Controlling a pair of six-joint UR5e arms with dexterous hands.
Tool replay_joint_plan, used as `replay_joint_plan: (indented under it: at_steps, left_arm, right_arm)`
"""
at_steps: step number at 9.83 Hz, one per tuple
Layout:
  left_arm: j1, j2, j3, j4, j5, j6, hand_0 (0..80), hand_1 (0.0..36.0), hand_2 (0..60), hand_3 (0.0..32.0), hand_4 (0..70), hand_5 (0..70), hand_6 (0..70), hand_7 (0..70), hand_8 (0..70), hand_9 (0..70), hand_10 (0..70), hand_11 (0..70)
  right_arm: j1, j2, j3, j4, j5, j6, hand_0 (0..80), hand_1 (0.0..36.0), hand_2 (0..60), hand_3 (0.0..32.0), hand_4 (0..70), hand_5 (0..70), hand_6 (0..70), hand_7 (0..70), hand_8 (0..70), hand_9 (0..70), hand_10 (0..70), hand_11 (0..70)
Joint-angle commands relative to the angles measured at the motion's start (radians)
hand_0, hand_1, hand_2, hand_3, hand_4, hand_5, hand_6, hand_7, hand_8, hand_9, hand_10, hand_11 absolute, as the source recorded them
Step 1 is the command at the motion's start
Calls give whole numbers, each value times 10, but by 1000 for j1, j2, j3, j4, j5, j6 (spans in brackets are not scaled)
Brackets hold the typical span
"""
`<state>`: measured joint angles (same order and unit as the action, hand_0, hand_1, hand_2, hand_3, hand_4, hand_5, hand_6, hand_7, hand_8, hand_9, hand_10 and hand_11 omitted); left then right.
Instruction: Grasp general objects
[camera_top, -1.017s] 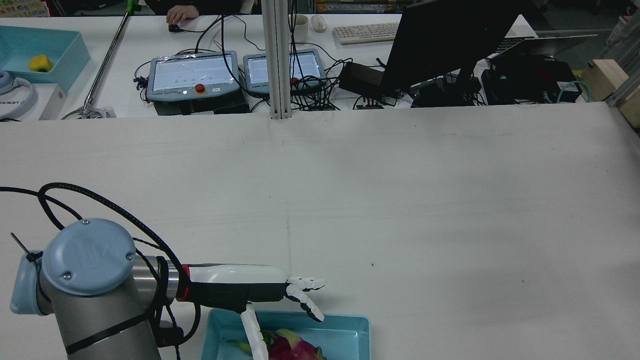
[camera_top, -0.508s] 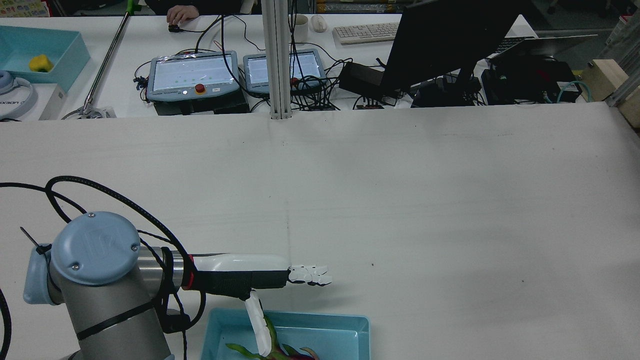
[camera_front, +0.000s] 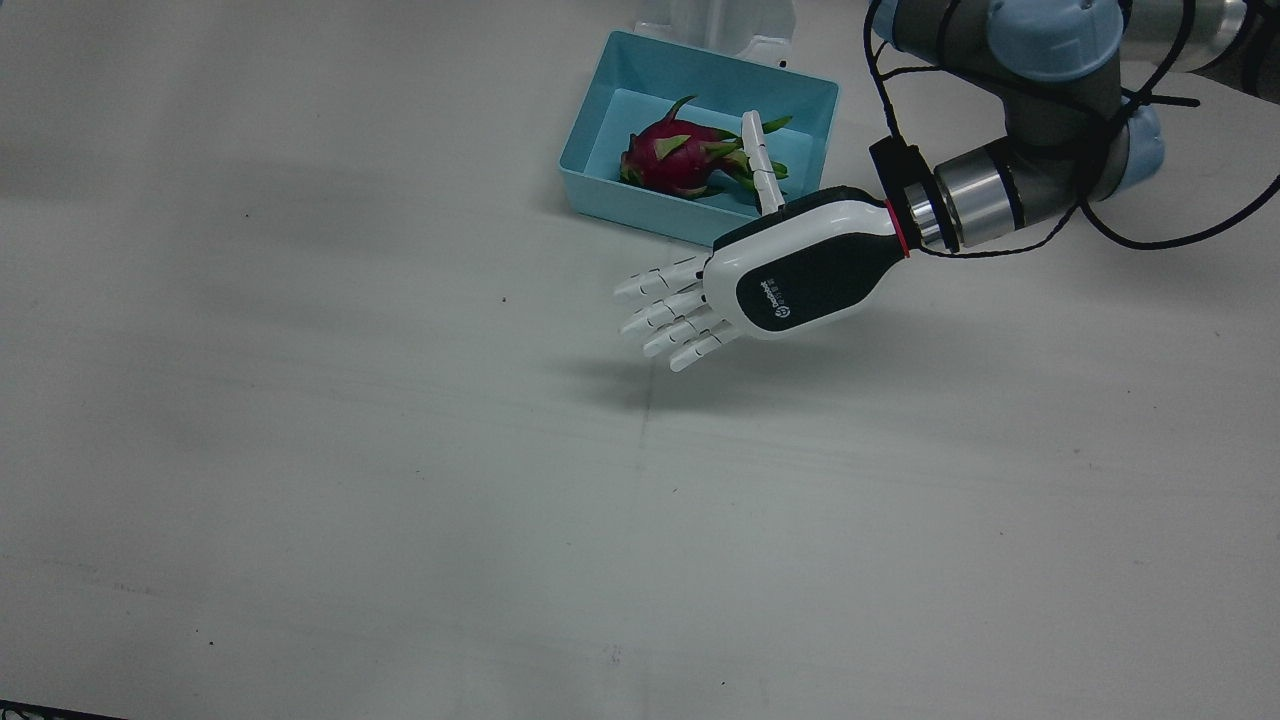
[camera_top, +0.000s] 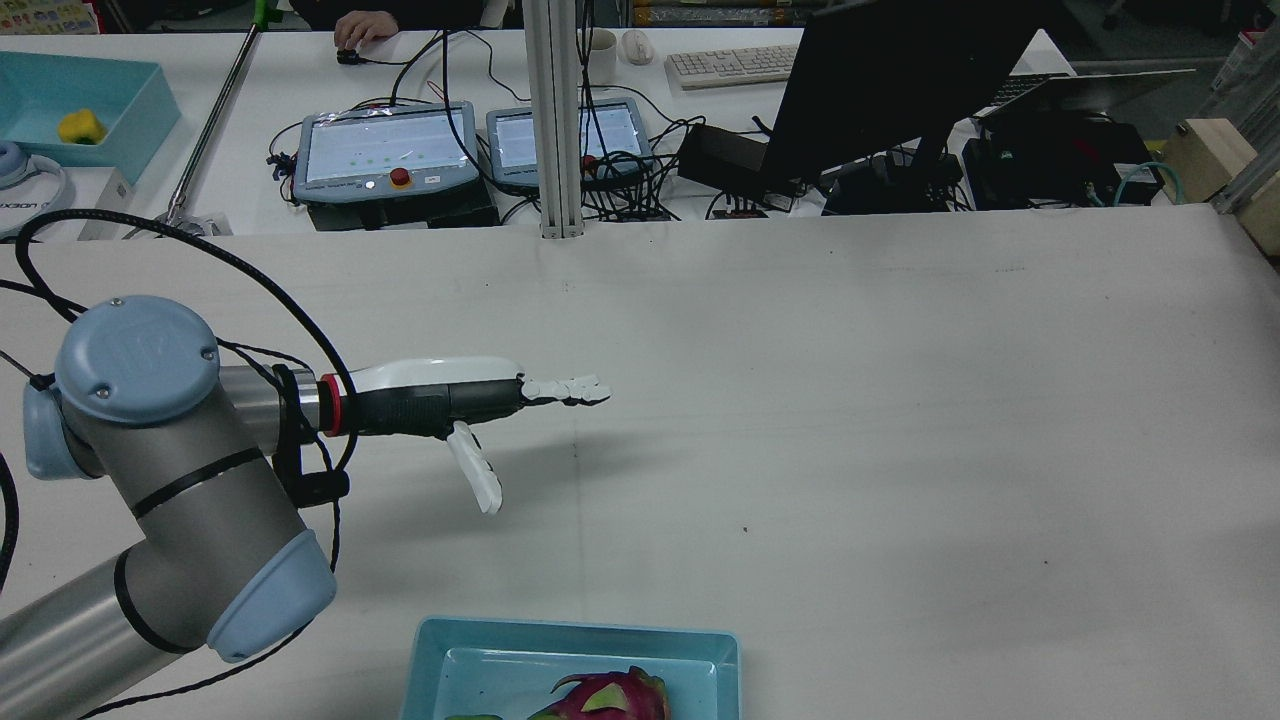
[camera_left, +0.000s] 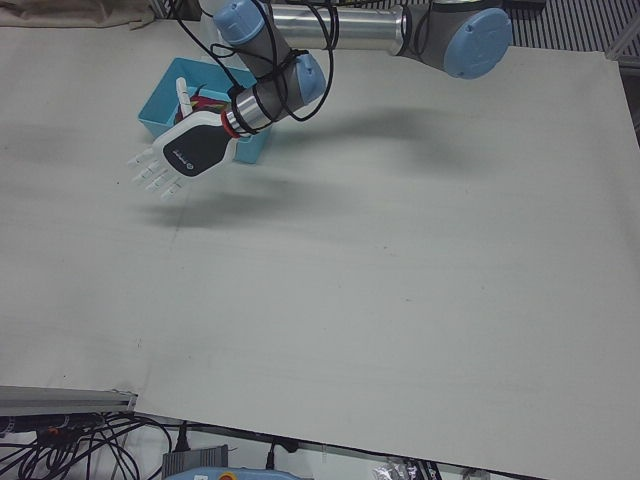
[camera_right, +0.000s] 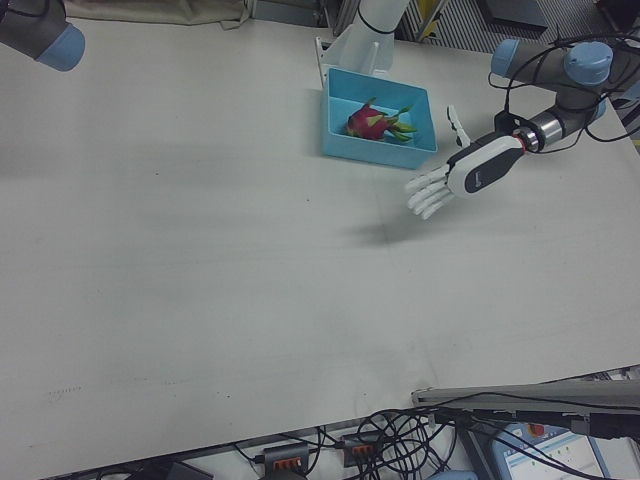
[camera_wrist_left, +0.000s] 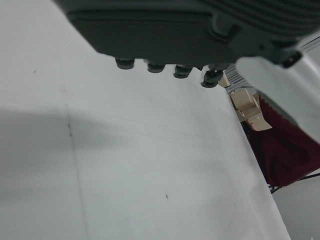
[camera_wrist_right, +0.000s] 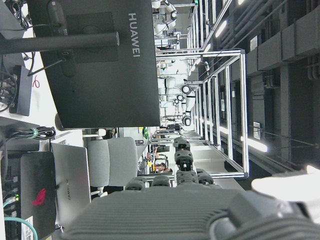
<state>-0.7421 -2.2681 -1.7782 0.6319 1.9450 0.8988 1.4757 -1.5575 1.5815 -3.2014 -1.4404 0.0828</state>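
A pink dragon fruit (camera_front: 670, 160) with green scales lies in the light-blue tray (camera_front: 620, 205) near the robot's side of the table; the rear view shows the fruit (camera_top: 610, 697) at the bottom edge. My left hand (camera_front: 760, 280) hovers above the bare table just beyond the tray, palm down, open, fingers stretched out and thumb pointing back toward the tray. It holds nothing and touches nothing. In the rear view the left hand (camera_top: 450, 400) is well clear of the tray (camera_top: 575, 630). My right hand (camera_wrist_right: 175, 200) shows only in its own view, fingers spread, nothing in them.
Beyond the table's far edge stand two teach pendants (camera_top: 385, 150), a black monitor (camera_top: 900, 80), cables and a keyboard. A person's hand (camera_top: 360, 25) rests on that desk. A vertical aluminium post (camera_top: 555, 120) rises at the far edge. A second blue tray (camera_top: 70, 100) sits far left.
My left hand has lifted out of the tray and moved forward over the open table, fingers straightening. The dragon fruit stayed in the tray.
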Motion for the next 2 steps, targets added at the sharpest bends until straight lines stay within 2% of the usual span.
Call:
replay_joint_plan:
  at_steps: [1,2]
  left_arm:
    - [-193,91,101,-252,-11,-139,475,153,0,12,0,0,0,81,0,2,0,0]
    - [-250,172,118,-356,-77,-197,477,149,0,4,0,0,0,86,0,3,0,0]
  right_arm:
    - [0,-1,0,0,0,0,0,0,0,0,0,0,0,0,0,0,0,0]
    - [0,-1,0,0,0,0,0,0,0,0,0,0,0,0,0,0,0,0]
